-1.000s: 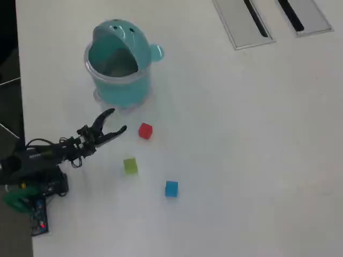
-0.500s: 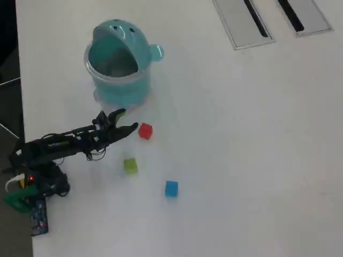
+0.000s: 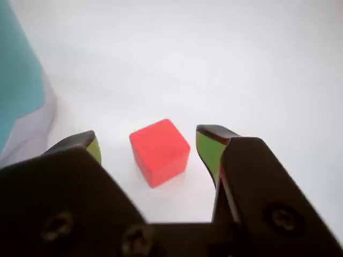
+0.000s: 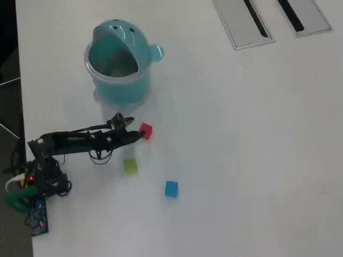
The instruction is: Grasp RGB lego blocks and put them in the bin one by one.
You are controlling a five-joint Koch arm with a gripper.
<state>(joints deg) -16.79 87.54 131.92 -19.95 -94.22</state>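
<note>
White, matte worktop (image 4: 241, 134) fills nearly the whole overhead view; plain, w/ soft shadows. Dark floor strip runs down the left edge of that view, beyond the worktop's edge. Two flat grey slotted panels (image 4: 270, 19) sit flush in the worktop at top right, well apart from everything else. Teal bin (image 4: 119, 63) stands upright top left, domed lid tipped back, mouth showing, clear rim band around it; in the wrist view its teal wall (image 3: 19, 85) shows at the left edge. Black arm (image 4: 75, 142) reaches from its base at lower left toward the right of the overhead view, just below the bin. Pincer (image 3: 147, 147) is spread: in the wrist view its two green-padded tips sit either side of the red block (image 3: 159, 151), gap visible on both sides, not touching it. Red block rests on the worktop, near the bin's foot, tilted corner-on to the wrist cam; overhead it shows at the arm's tip (image 4: 146, 131). Yellow-green block (image 4: 130, 165) lies just below the arm, apart from it. Blue block (image 4: 171, 188) lies further down-right, on its own. Nothing sits btwn the red block and the bin.
</note>
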